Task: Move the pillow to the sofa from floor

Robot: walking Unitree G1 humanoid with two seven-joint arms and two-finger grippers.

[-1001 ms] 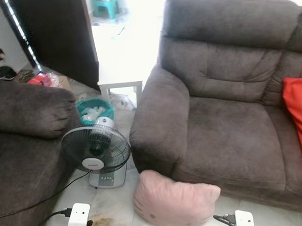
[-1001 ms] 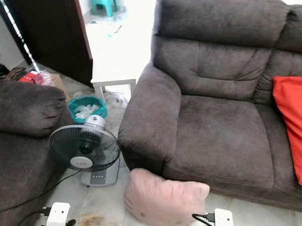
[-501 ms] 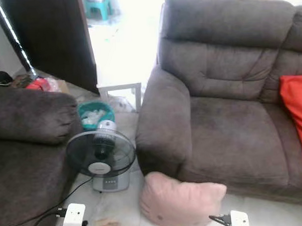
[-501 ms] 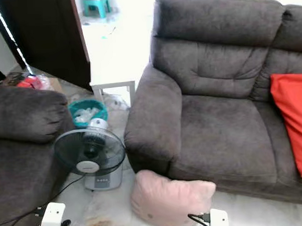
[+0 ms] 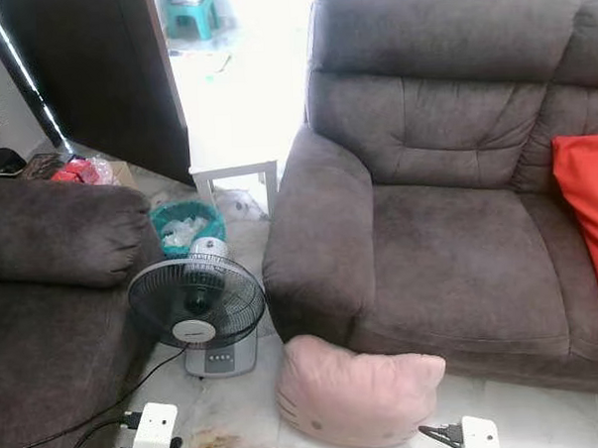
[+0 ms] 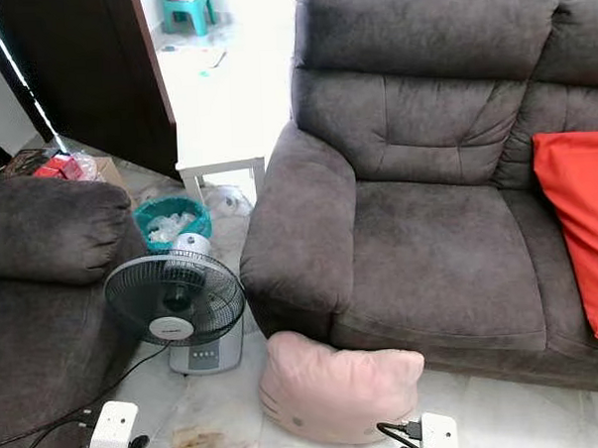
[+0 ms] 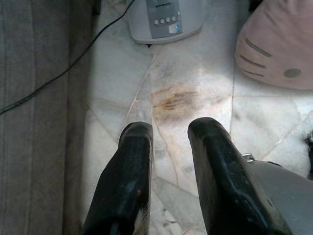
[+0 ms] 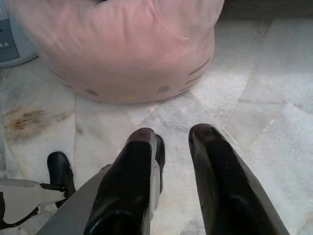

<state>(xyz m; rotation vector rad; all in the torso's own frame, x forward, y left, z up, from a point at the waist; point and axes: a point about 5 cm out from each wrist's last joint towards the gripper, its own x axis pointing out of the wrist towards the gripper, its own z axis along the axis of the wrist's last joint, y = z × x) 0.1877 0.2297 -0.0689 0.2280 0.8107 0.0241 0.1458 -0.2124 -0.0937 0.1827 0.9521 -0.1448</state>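
Observation:
A pink cat-face pillow [image 5: 358, 390] lies on the marble floor, leaning against the front of the dark grey sofa [image 5: 460, 267] below its left armrest. My left gripper [image 7: 171, 132] hangs open over bare floor, with the pillow [image 7: 279, 44] ahead and off to one side. My right gripper [image 8: 173, 137] is open too, low over the tiles, and the pillow [image 8: 122, 44] sits a short way beyond its fingertips. Nothing is between either pair of fingers. Both white wrists peek in at the bottom of the eye views, on either side of the pillow.
A standing fan [image 5: 196, 303] is on the floor left of the pillow, its cable [image 5: 89, 417] trailing toward me. Behind it are a teal basket [image 5: 187, 221] and a white side table [image 5: 234, 152]. A second sofa [image 5: 54, 294] lies left. A red cushion [image 5: 589, 221] rests on the sofa's right.
The whole picture swayed slightly, so the camera moved. The pillow, fan and both hanging arms keep their places relative to each other.

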